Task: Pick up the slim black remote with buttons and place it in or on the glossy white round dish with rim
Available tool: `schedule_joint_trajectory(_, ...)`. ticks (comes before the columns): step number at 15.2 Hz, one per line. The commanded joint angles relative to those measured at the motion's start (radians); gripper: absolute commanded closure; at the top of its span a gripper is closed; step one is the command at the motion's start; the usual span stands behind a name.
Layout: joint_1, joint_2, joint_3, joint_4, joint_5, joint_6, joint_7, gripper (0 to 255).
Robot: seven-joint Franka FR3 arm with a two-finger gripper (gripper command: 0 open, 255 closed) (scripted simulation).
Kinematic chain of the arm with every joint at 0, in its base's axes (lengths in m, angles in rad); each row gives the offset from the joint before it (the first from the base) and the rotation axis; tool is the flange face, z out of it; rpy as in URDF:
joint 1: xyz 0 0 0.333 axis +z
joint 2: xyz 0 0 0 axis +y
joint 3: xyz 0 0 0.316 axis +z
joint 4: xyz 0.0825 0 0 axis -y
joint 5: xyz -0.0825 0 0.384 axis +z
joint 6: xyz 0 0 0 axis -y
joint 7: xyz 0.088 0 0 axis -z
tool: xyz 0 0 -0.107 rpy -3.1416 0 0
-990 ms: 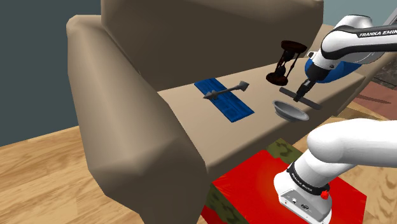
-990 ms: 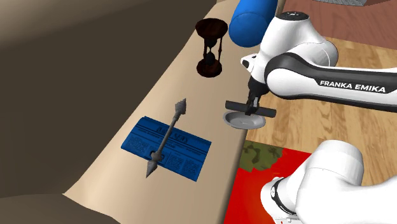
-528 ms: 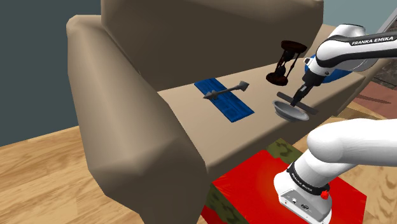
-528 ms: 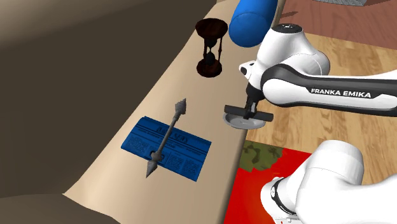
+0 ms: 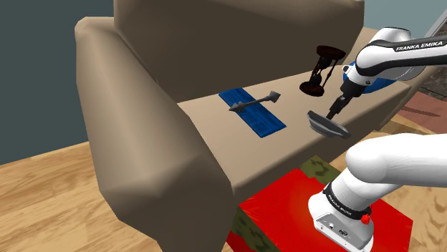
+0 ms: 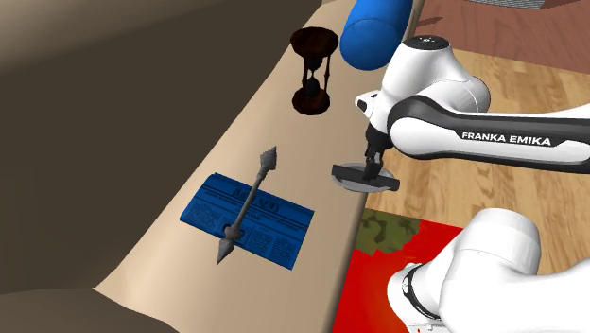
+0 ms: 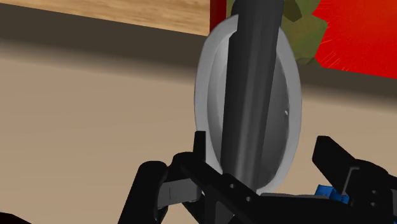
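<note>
Setting: beige sofa seat [image 5: 215, 143].
Change: remote [image 7: 254, 95], lately held above the dish [image 7: 205, 83], now lies across it.
Jaws: spread apart, gripping nothing.
Meaning: placement looks done; withdrawal remains.

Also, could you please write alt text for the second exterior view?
The black gripper hovers over a slim black remote lying across a pale round dish at the front edge of the sofa seat. Farther along the seat are a blue newspaper with a grey pointed rod on it and a dark hourglass.
</note>
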Motion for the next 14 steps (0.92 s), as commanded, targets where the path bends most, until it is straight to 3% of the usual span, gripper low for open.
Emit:
schedule_joint_trajectory(1, 0.000, 0.000, 0.000, 0.000, 0.000, 0.000, 0.000, 0)
schedule_joint_trajectory(3, 0.000, 0.000, 0.000, 0.000, 0.000, 0.000, 0.000, 0)
schedule_joint_trajectory(7, 0.005, -0.051, 0.038, 0.099, 0.029, -0.149, -0.002, 0)
schedule_joint_trajectory(14, 0.005, -0.051, 0.038, 0.099, 0.029, -0.149, -0.002, 0)
